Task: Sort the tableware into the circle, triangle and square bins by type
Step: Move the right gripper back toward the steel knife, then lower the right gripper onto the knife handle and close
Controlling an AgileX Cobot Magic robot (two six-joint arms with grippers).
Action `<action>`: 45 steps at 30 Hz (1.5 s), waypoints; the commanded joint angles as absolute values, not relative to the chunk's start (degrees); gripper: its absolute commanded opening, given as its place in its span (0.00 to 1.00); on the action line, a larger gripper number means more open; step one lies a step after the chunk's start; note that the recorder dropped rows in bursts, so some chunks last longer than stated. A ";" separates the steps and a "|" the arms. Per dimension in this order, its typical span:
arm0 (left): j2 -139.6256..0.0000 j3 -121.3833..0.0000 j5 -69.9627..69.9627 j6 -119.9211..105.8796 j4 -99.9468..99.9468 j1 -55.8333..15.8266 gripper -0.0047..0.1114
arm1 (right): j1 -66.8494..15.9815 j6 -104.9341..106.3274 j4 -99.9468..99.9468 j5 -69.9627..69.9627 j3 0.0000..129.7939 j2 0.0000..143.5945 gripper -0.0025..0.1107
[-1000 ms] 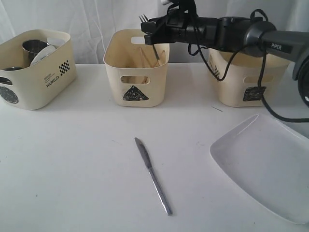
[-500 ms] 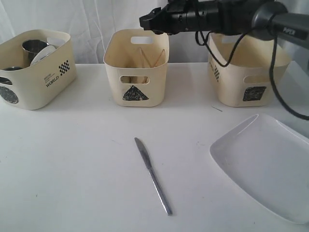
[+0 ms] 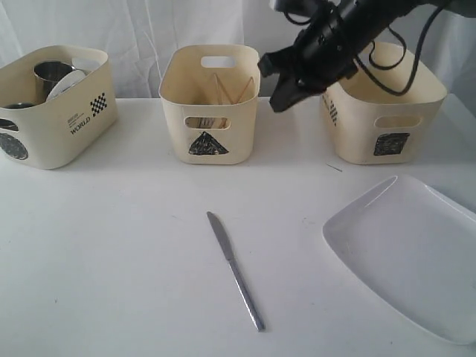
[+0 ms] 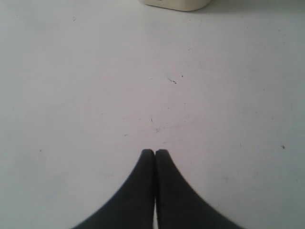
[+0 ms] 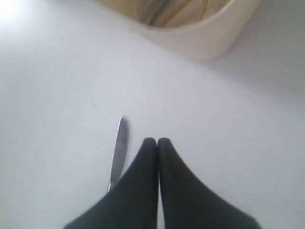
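A steel knife (image 3: 234, 269) lies on the white table, in front of the triangle bin (image 3: 210, 145); the right wrist view shows its blade (image 5: 119, 145) just beside my fingers. Two wooden chopsticks (image 3: 232, 88) lean inside the triangle bin. A steel mug (image 3: 50, 71) and the white bowl (image 3: 65, 80) sit in the circle bin (image 3: 56, 130). The large white plate (image 3: 413, 256) rests at the right front. My right gripper (image 3: 278, 103) (image 5: 157, 141) hangs shut and empty between the triangle and square bins, tilted down. The left gripper (image 4: 155, 152) is shut over bare table. No spoon shows.
The square bin (image 3: 383, 137) stands at the back right, under the right arm and its cables. A bin corner (image 4: 175, 4) shows at the edge of the left wrist view. White curtains close off the back.
A second ago the right gripper held the fork above the triangle bin. The fork is gone from it, and the arm has swung right and down, its fingers shut.
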State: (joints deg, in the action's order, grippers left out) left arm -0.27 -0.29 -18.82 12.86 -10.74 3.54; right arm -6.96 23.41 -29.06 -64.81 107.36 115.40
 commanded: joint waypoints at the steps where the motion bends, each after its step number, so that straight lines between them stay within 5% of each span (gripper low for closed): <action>1: 0.00 0.00 -20.54 13.16 -10.84 3.20 0.04 | -9.78 22.26 -28.15 -67.45 93.27 108.11 0.02; 7: 0.00 0.00 -20.54 13.16 -10.84 3.20 0.04 | -15.90 17.80 -24.33 -51.68 65.83 95.84 0.02; 12: 0.00 0.00 -20.54 13.16 -10.84 3.20 0.04 | -22.26 16.43 -24.33 -38.89 57.18 91.80 0.02; 23: 0.00 0.00 -20.54 13.16 -10.84 3.20 0.04 | -33.65 -6.70 2.49 -42.89 66.49 102.68 0.02; 28: 0.00 0.00 -20.54 13.16 -10.84 3.20 0.04 | -33.74 -5.26 -2.96 -42.65 70.25 104.78 0.04; 30: 0.00 0.00 -20.54 13.16 -10.84 3.20 0.04 | -33.74 2.06 -8.71 -43.80 71.42 104.94 0.14; 33: 0.00 0.00 -20.54 13.16 -10.84 3.20 0.04 | -33.74 3.22 -9.83 -47.21 73.66 108.03 0.45; 35: 0.00 0.00 -20.54 13.16 -10.84 3.20 0.04 | -33.74 2.09 -9.83 -47.59 76.16 111.33 0.50; 43: 0.00 0.00 -20.54 13.16 -10.84 3.20 0.04 | -33.74 -2.69 -8.90 -48.78 78.18 120.31 0.50; 45: 0.00 0.00 -20.54 13.16 -10.84 3.20 0.04 | -33.74 -2.93 -8.03 -48.32 78.18 121.02 0.43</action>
